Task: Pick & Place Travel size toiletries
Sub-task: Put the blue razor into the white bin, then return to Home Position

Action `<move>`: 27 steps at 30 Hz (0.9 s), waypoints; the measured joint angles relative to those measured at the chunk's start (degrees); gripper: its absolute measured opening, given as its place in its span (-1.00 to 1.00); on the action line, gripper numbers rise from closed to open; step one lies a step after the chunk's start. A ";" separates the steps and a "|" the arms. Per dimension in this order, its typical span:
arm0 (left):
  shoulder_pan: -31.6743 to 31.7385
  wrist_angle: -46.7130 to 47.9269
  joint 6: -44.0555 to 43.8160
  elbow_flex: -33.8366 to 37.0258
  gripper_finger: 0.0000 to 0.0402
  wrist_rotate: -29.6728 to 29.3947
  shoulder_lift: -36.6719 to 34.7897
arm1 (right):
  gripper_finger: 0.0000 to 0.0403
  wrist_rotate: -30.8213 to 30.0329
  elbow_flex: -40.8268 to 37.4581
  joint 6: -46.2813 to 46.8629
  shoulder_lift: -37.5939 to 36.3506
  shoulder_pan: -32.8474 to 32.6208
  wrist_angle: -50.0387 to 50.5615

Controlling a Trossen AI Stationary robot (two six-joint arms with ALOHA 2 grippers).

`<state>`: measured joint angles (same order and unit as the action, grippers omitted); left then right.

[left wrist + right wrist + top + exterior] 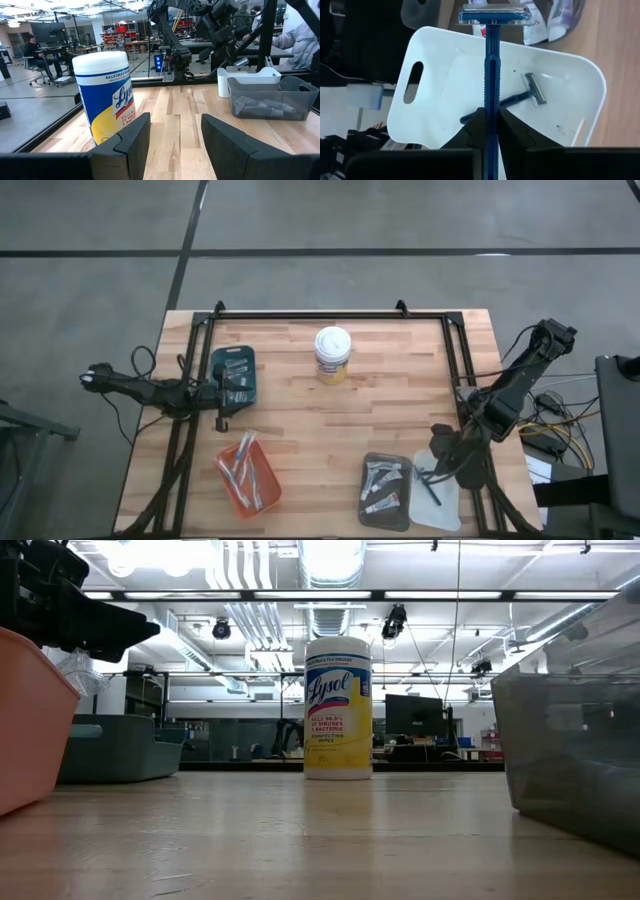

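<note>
On the left side of the table our left gripper (222, 395) waits just beside the teal tray (233, 373), its fingers (134, 142) partly open and holding nothing; past them we see the Lysol wipes tub (106, 95) standing upright. Nearer the front edge sits the orange tray (248, 473) with slim toothbrushes (243, 470) lying in it. The tub stands alone toward the far middle of the table.

Moving right, the grey tray (385, 491) holds small tubes (383, 485), and just beside it is the white tray (438, 490), where one razor (532, 91) already lies flat on the floor.

Our right gripper (489, 122) hangs over that white tray, its fingers clamped tight on the handle of a blue razor (493, 65), whose head points away from the wrist toward the tray's far rim.

We judge this to be the placing step: the blue razor is carried and positioned, not yet released. The next move calls for lowering it into the tray, keeping the head inside the rim, and then opening the fingers so it drops beside the other razor rather than catching on the wall.
</note>
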<state>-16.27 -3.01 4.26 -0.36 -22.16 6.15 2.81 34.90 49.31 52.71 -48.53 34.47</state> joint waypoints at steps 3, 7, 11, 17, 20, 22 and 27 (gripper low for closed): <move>0.00 -0.01 0.01 0.00 -0.09 -0.01 0.00 | -0.85 0.20 -0.12 0.49 -0.02 0.00 0.33; 0.02 0.00 0.01 0.00 -0.09 0.01 0.00 | -0.75 0.16 -0.12 0.29 -0.04 0.02 1.07; 0.00 0.00 0.00 0.00 -0.09 0.01 0.00 | -0.63 -1.52 -0.97 3.31 -0.07 0.04 1.80; 0.00 -0.01 0.01 0.00 -0.09 0.00 0.00 | -0.44 -1.70 -2.61 8.17 -0.07 0.04 1.84; 0.01 0.00 -0.01 0.00 -0.09 -0.01 0.00 | -0.34 -1.70 -3.27 9.21 -0.07 0.04 1.84; 0.00 0.00 0.01 0.00 -0.09 -0.01 0.00 | -0.28 -1.64 -3.35 9.17 -0.07 0.07 2.13; 0.00 -0.01 0.01 0.00 -0.09 0.01 0.00 | -0.19 -0.22 -3.35 4.75 -0.13 0.05 2.30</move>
<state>-16.27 -3.01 4.26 -0.36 -22.15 6.15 2.59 31.55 54.07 52.58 -48.49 36.77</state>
